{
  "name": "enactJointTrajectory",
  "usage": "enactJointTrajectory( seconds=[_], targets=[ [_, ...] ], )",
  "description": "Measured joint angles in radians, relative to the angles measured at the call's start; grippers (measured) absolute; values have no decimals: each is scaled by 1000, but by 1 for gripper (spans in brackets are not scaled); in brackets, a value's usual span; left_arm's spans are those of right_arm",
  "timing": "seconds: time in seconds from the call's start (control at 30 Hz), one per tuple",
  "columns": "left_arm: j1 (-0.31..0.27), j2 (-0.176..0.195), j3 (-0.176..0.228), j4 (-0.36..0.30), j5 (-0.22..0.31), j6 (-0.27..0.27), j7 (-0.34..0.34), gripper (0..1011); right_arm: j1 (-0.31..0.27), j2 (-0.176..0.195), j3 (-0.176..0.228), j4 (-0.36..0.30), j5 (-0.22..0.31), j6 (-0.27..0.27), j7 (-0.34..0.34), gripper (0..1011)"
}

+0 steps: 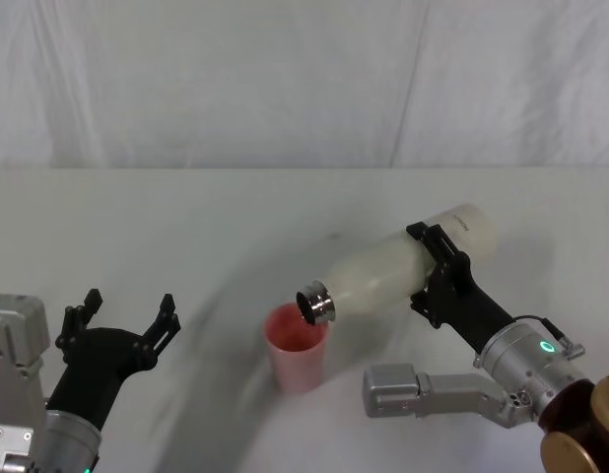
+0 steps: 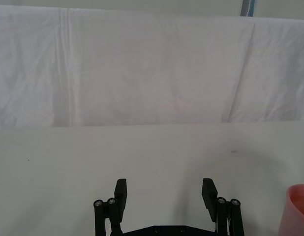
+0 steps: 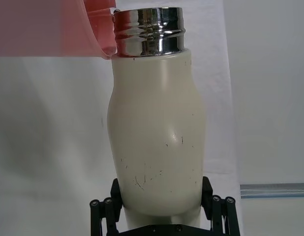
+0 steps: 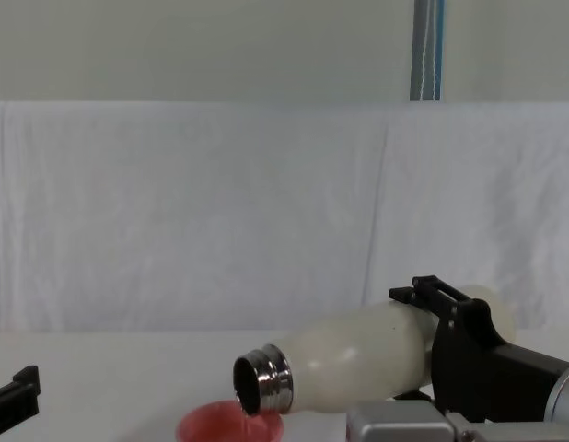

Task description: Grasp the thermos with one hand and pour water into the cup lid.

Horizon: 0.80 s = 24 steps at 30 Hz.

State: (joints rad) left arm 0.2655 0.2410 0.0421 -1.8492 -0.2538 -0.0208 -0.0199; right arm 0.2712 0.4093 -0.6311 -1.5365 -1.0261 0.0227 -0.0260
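Cream-white and matte, the thermos point(image 1: 398, 271) lies tipped almost onto its side in the air, its shiny threaded steel neck point(image 1: 316, 304) pointing down over the rim of the cup lid point(image 1: 297, 347). That tilt looks meant to bring the mouth over the pink cup so water can run out; no stream can be made out. The right gripper point(image 1: 435, 271) pinches the bottle around its lower body, jaws pressed against both sides, leaving the neck free. In the right wrist view the smooth shell shows small dark scuffs, and its rounded shoulders narrow to the ribbed, mirror-bright collar. The cup lid is a short, plain pink tumbler standing upright on the white table point(image 1: 186, 227). The left gripper point(image 1: 127, 320) rests near the table's left side, jaws spread and holding nothing.
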Motion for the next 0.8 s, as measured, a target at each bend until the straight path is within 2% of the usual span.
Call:
enactJointTrajectory(
  seconds=[0.8],
  targets=[
    [0, 0, 0, 0, 0, 0, 0, 1001, 1, 3, 5, -5, -6, 3, -8, 957]
  ],
)
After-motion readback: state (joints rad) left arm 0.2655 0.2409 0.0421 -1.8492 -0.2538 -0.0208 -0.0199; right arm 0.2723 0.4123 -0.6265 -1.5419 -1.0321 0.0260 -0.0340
